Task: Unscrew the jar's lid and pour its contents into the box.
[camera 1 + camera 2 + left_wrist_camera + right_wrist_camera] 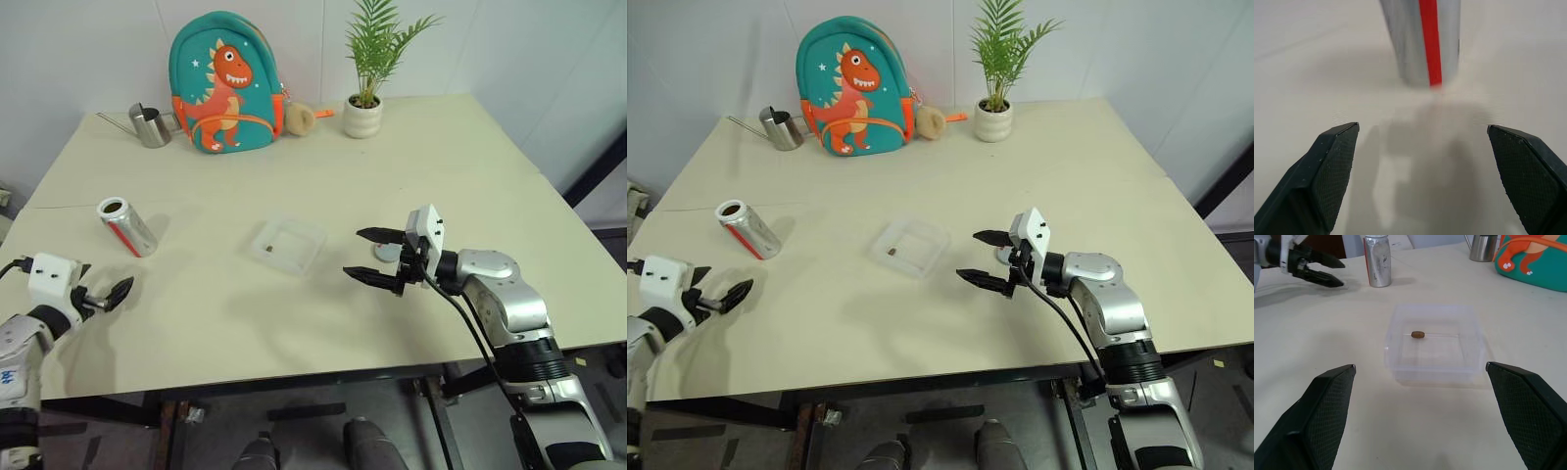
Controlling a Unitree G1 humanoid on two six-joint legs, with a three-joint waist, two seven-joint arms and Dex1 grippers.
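Observation:
The jar [127, 227] stands upright at the table's left, silvery with a red stripe [1430, 44], its mouth uncovered. A little nearer than the jar, my left gripper [103, 289] is open and holds nothing; the right wrist view shows it [1317, 269] beside the jar [1377, 259]. At the table's middle sits the clear box [287, 244] with one small brown piece [1418, 334] inside. Right of the box my right gripper [355, 253] points at it, open and empty. The grey lid [385, 253] lies flat on the table behind its fingers, partly hidden.
Along the far edge stand a steel watering can [149, 125], a teal dinosaur backpack [225, 83] with a beige plush [299, 117] beside it, and a potted plant [364, 108]. The table's front edge [294, 367] runs just below both grippers.

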